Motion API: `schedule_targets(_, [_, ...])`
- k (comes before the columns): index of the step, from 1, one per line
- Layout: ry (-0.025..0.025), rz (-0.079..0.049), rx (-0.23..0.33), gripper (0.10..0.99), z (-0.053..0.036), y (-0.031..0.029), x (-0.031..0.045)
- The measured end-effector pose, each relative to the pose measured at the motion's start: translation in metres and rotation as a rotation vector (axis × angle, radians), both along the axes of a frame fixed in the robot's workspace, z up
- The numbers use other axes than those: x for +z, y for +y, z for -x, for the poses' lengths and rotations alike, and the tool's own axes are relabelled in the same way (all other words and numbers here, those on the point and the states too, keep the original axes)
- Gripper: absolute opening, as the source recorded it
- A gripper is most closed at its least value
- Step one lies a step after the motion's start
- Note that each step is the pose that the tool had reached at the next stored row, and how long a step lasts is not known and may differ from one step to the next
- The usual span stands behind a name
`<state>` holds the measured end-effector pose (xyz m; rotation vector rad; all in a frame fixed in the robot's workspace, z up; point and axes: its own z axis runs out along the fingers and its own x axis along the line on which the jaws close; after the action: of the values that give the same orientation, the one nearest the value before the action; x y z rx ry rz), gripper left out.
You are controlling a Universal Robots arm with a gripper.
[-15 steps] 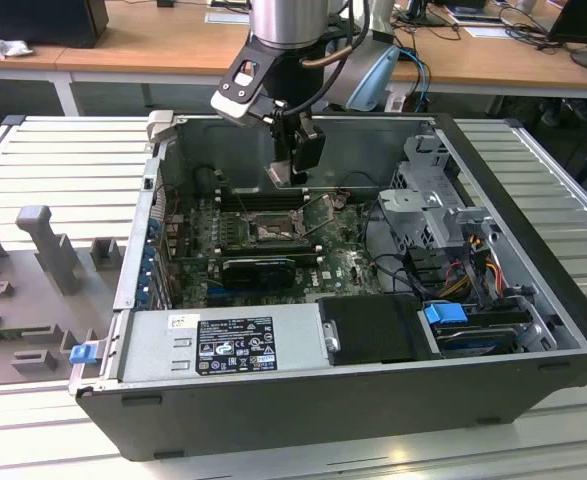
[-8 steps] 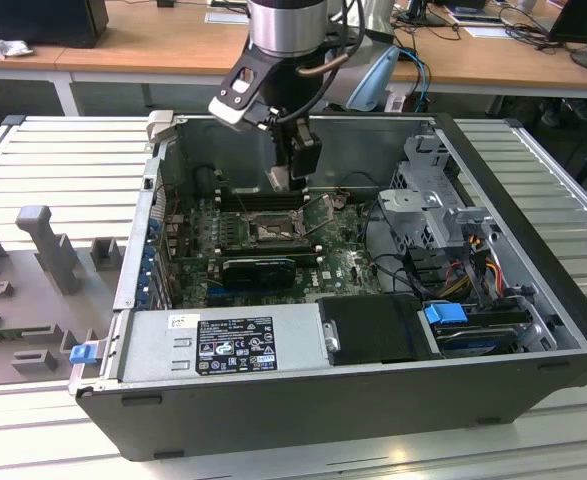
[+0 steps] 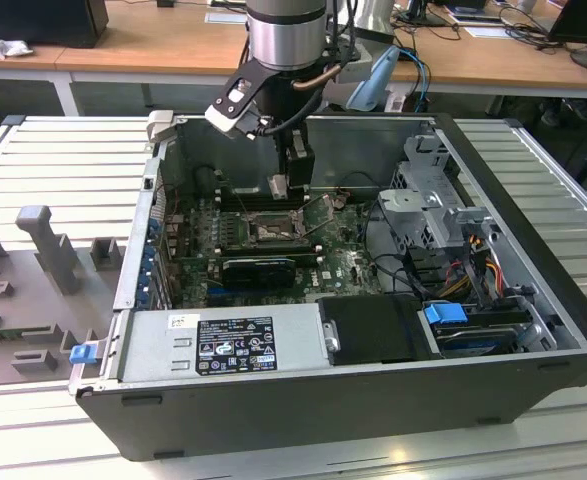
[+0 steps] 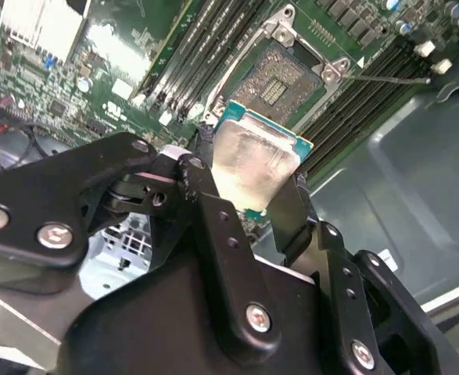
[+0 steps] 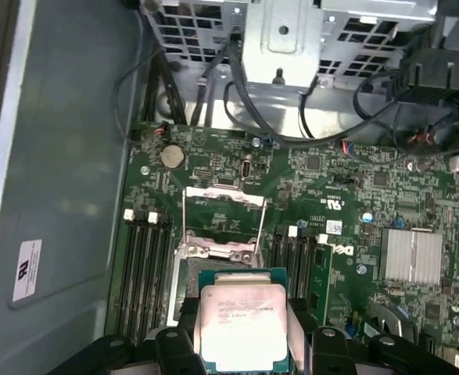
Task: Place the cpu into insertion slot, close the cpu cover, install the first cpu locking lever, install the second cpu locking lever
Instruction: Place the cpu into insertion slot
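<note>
My black gripper [image 3: 289, 186] hangs inside the open computer case, shut on the cpu [image 3: 279, 187]. In both wrist views the pale silvery cpu [image 4: 254, 166] [image 5: 241, 324] is clamped by its edges between the two fingers [image 4: 208, 195]. It is held above the green board, a little short of the insertion slot [image 4: 280, 78] [image 5: 184, 269], and apart from it. The slot's dark centre lies bare. The cpu cover [image 5: 223, 205] stands flipped open on the slot's right side. A thin metal lever [image 4: 385, 78] sticks out beside the slot.
Rows of long memory slots [image 5: 143, 266] flank the socket. A silver heat sink [image 5: 410, 255], a black card [image 3: 258, 268], the power supply [image 3: 223, 345], a drive cage [image 3: 433, 215] with cables, and the case walls [image 3: 153, 200] surround the board.
</note>
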<state>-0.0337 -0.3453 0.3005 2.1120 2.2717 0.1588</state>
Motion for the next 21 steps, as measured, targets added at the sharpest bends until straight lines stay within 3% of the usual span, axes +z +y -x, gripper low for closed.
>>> schedule_targets(3, [0.0001,-0.002,-0.047,0.525,0.0004,0.0,-0.0045])
schedule_targets(10, [0.0002,-0.007,-0.05,0.525,0.0005,0.0004,-0.0176])
schedule_targets(21, [0.0002,-0.007,-0.05,0.525,0.0006,0.0005,-0.0234])
